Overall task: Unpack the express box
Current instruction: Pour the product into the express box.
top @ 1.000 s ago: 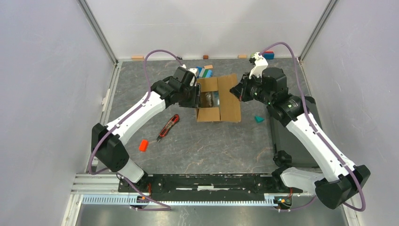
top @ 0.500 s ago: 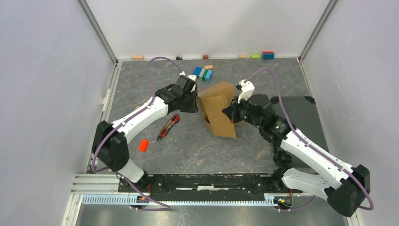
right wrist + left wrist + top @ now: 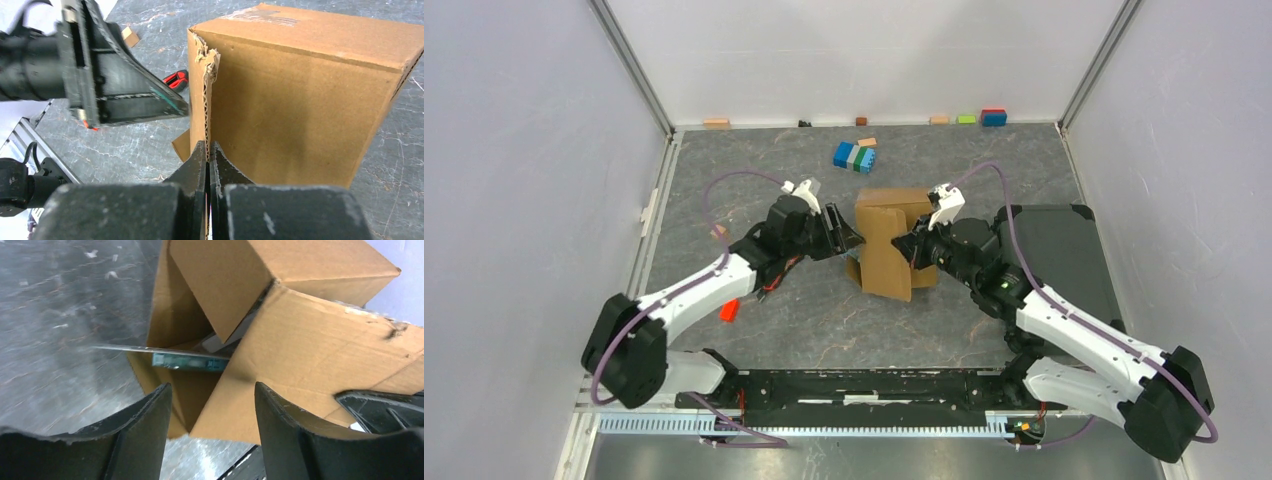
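Left of the express box (image 3: 886, 258), left tool (image 3: 844, 236) is spread and empty, aimed at the box's open flapped end just ahead. A teal item (image 3: 185, 361) shows inside. Box is held above the bench (image 3: 824, 312) between both tools. Right tool (image 3: 207, 150) is pressed together, pinching a box flap's torn edge.

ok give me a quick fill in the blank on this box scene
1. The right pincer is shut on a cardboard ___ of the express box.
2. The left pincer faces the box's opening with its jaws ___.
3. The flat tray to the right of the box is ___ in colour.
Missing words: flap; open; black.
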`<move>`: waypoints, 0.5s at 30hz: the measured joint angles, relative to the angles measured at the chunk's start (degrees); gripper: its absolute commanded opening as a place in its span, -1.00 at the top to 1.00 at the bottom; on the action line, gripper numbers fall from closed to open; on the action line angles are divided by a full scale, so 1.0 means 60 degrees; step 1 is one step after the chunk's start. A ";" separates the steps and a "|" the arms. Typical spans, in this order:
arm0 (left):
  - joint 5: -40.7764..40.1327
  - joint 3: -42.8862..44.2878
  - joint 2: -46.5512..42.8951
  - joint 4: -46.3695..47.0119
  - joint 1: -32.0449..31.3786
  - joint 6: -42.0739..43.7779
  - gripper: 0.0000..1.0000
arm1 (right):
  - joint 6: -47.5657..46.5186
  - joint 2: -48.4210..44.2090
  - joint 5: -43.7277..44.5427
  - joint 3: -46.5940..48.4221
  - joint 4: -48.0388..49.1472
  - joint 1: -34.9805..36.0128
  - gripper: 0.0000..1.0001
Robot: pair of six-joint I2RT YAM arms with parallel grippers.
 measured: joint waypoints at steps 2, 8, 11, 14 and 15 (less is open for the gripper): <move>0.0382 -0.0568 0.0514 0.1435 0.0036 -0.0375 -0.36 | 0.0004 0.0055 0.0091 0.0000 0.0018 0.0000 1.00; 0.1322 -0.1665 0.2029 0.5577 0.0197 -0.1410 -0.32 | -0.0022 0.0386 0.0568 0.0237 -0.0215 -0.0087 1.00; 0.1705 -0.1843 0.2637 0.7340 0.0237 -0.1880 -0.29 | -0.0018 0.0514 0.0488 0.0455 -0.0244 -0.0284 1.00; 0.2124 -0.1843 0.3213 0.8743 0.0215 -0.2280 -0.24 | 0.0051 0.0663 -0.0193 0.0506 -0.0189 -0.0925 1.00; 0.2248 -0.1843 0.3388 0.9118 0.0204 -0.2375 -0.21 | 0.0106 0.0743 -0.0492 0.0506 -0.0160 -0.1188 1.00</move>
